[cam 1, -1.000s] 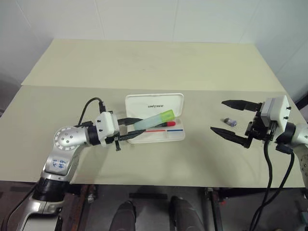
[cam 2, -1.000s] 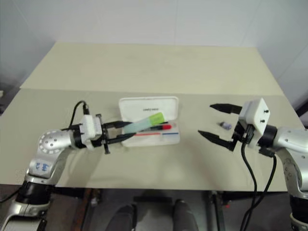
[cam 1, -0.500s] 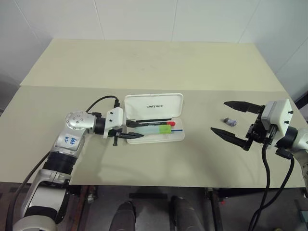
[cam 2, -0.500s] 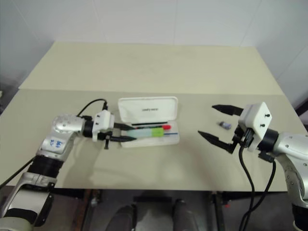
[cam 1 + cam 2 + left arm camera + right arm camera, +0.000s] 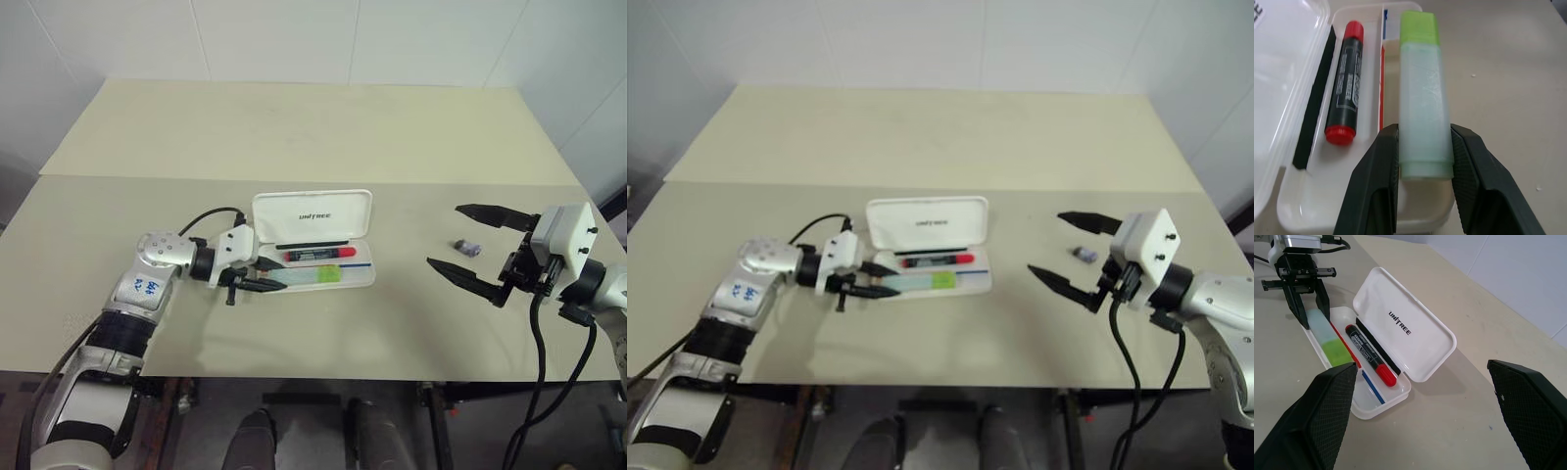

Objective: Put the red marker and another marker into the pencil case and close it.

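Presently, item one on my list: the green marker (image 5: 1421,93), a stubby pale mint barrel with a brighter green cap. I judge it light, rigid and smooth-sided, likely to slip if pinched loosely; the plain tail end of the barrel is the sensible place to hold it, and that is where my left gripper (image 5: 1422,161) has it, both fingers pressed against its sides. It lies lengthwise in the front compartment of the tray, low in it or resting on its floor; which, I cannot tell.

Item two: the red marker (image 5: 1345,108), slim black barrel, red cap and red tail. Light and stiff by my estimate, and it lies loose in the rear compartment, apart from the green one, with the red-and-blue stripe (image 5: 1369,384) between them.

Item three: the pencil case (image 5: 361,279), white hard plastic, hinged, standing open on the table (image 5: 294,127). Its lid (image 5: 1405,323) leans back with the dark lettering facing up. I reckon the shell is light enough to skid when the lid is pushed, so it wants steadying at a tray corner.

Item four: my right gripper (image 5: 468,243), fingers spread wide around nothing, held above the table well to the right of the case, near a small grey lump (image 5: 467,247).
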You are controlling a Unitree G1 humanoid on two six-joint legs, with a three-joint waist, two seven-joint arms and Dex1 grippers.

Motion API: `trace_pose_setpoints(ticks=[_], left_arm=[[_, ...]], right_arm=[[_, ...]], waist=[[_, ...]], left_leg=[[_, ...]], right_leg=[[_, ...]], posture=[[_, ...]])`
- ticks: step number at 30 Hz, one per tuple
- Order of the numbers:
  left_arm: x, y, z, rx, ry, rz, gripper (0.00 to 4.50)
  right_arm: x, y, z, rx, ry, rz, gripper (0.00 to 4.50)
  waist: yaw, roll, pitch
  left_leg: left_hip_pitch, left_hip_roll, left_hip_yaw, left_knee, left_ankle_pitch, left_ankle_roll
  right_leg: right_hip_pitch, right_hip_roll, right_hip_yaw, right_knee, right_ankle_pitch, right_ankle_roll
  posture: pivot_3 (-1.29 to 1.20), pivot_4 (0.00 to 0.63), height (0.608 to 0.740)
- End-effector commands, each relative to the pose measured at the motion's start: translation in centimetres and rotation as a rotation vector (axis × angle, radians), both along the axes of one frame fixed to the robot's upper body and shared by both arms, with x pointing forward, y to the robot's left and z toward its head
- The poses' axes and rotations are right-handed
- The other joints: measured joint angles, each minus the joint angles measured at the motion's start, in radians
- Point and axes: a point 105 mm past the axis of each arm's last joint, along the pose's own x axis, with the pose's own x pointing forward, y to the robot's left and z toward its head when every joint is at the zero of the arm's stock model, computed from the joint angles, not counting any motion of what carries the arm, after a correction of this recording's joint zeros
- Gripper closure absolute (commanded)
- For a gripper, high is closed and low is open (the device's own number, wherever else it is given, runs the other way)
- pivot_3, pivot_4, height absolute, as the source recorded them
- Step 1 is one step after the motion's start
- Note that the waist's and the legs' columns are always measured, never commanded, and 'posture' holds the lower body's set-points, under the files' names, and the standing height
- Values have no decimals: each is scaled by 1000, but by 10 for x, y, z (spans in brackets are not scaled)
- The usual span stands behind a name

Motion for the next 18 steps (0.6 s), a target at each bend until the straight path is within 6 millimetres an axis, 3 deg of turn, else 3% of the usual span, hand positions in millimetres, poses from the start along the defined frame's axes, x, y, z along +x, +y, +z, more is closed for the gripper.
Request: trace_pose_setpoints(ticks=[1,9,18], left_arm=[[0,-1,5,21,-36,-7,3483],[3,-4,5,25,-25,0,3483],[8,-9,6,19,-59,5,444]], right_arm=[[-6,3,11,5,-55,14,0],[-7,5,12,7,-58,19,0],[-6,7,11,13,-61,18,0]], waist=[[0,0,0],[0,0,0],[0,0,0]], left_leg=[[0,0,0,0,0,0],[0,0,0,0,0,0],[0,0,0,0,0,0]], right_leg=[[0,0,0,0,0,0],[0,0,0,1,0,0],[0,0,0,1,0,0]], posture=[[0,150,740],[0,150,740],[0,150,740]])
